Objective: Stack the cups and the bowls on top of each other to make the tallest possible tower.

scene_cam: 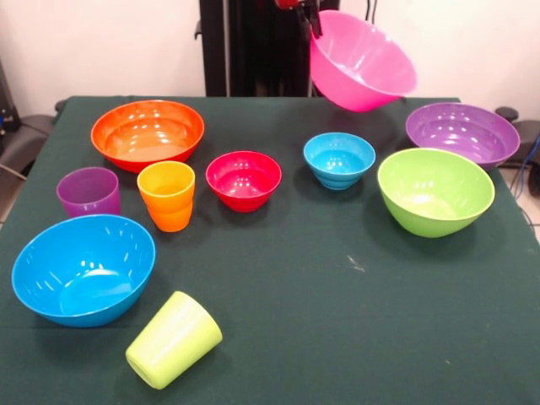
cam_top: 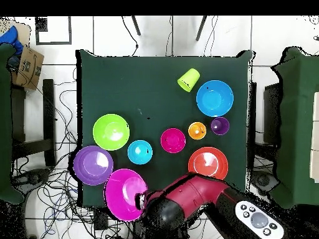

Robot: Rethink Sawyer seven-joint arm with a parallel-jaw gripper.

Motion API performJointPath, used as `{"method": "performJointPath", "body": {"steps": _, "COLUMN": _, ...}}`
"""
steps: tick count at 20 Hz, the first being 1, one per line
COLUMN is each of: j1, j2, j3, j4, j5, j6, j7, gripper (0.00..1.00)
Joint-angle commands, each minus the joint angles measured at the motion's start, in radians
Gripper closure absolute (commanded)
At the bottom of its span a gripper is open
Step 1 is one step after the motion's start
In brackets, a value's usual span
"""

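Note:
My gripper (scene_cam: pixel 314 21) is shut on the rim of the big pink bowl (scene_cam: pixel 361 61) and holds it tilted in the air above the table's far side; the overhead view shows the bowl (cam_top: pixel 124 194) beside the arm. On the table stand the orange bowl (scene_cam: pixel 148 132), small red bowl (scene_cam: pixel 243 180), ridged light blue bowl (scene_cam: pixel 339 159), purple bowl (scene_cam: pixel 462 133), lime green bowl (scene_cam: pixel 434 191) and blue bowl (scene_cam: pixel 83 268). The purple cup (scene_cam: pixel 89 191) and orange cup (scene_cam: pixel 166 195) stand upright. The lime green cup (scene_cam: pixel 174 339) lies on its side. Nothing is stacked.
The dark green table (scene_cam: pixel 337 287) ends close behind the orange and purple bowls. The robot's pedestal (scene_cam: pixel 253 46) stands at the far edge. Cables and other tables surround the table in the overhead view.

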Motion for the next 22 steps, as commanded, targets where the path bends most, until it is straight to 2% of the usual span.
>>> {"method": "performJointPath", "body": {"steps": 1, "j1": -0.038, "j2": -0.055, "j3": 0.14, "j4": 0.003, "j5": 0.112, "j6": 0.209, "j7": -0.279, "gripper": 1.0}}
{"method": "performJointPath", "body": {"steps": 6, "j1": -0.061, "j2": -0.064, "j3": 0.191, "j4": -0.026, "j5": 0.157, "j6": 0.298, "j7": -0.288, "gripper": 1.0}}
{"method": "performJointPath", "body": {"steps": 22, "j1": -0.109, "j2": -0.165, "j3": 0.345, "j4": -0.014, "j5": 0.233, "j6": 0.329, "j7": -0.219, "gripper": 1.0}}
